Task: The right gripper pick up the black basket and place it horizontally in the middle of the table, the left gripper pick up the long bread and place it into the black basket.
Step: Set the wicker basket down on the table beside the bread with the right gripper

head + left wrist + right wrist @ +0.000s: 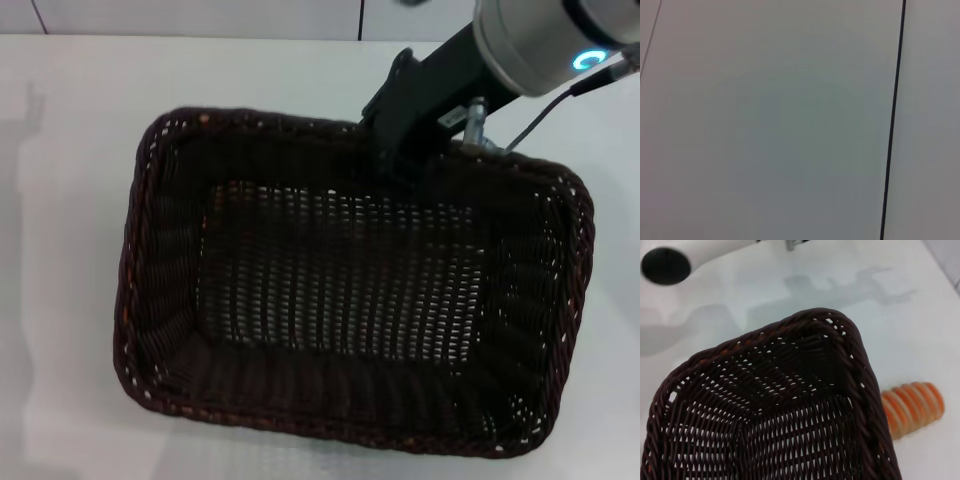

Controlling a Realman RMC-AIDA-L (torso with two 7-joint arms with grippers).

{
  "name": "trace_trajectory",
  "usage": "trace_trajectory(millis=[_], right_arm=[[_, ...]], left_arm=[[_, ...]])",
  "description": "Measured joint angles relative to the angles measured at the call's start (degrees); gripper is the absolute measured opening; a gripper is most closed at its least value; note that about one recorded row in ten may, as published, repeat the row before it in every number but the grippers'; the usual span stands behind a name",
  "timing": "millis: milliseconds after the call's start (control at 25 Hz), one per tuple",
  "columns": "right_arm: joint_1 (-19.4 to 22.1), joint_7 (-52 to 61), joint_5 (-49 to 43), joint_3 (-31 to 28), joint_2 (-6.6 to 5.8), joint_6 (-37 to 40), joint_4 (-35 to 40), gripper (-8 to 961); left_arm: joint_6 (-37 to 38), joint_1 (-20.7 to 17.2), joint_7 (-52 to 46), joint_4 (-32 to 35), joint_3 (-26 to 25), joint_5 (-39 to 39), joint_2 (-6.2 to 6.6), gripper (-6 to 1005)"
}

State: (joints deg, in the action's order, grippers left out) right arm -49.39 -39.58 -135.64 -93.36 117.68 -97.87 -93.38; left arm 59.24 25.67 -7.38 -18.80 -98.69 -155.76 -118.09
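Head view: the black basket [350, 300] fills most of the frame, tilted and somewhat skewed, its far long rim under my right gripper [405, 150]. It appears lifted or tipped above the white counter [70, 200], though I cannot tell whether any edge touches the surface. The weave is open, light showing through floor and sloping walls, so I judge it light for its bulk, stiff enough to hold shape from one rim, yet springy. Held near the middle of the far rim, it should tend to sag and swing about that point. The braided rim is the thickest, firmest part and the sensible place to grip; the thin side weave would flex and could slip.

My right gripper sits at the basket's far rim, near the middle of its length, and seems to be pinching the braid. The fingertips are lost against the dark wicker, so I cannot tell their spread for certain.

Right wrist view: a rounded corner of the basket lies close to the camera. The long bread [912, 407] lies on the counter just beside that corner, outside the wall, ridged orange-striped face up. I judge it soft and easily dented, best taken lightly across its short width near mid-length.

Left wrist view: only plain pale surface. My left gripper is not in view.
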Motion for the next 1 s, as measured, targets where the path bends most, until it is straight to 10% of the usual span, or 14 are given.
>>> trace_trajectory(millis=[1000], right_arm=[[-3.59, 1.85, -0.49, 7.62, 1.17, 6.29, 11.76, 132]], left_arm=[[0.00, -0.65, -0.07, 0.20, 0.39, -0.35, -0.03, 775]])
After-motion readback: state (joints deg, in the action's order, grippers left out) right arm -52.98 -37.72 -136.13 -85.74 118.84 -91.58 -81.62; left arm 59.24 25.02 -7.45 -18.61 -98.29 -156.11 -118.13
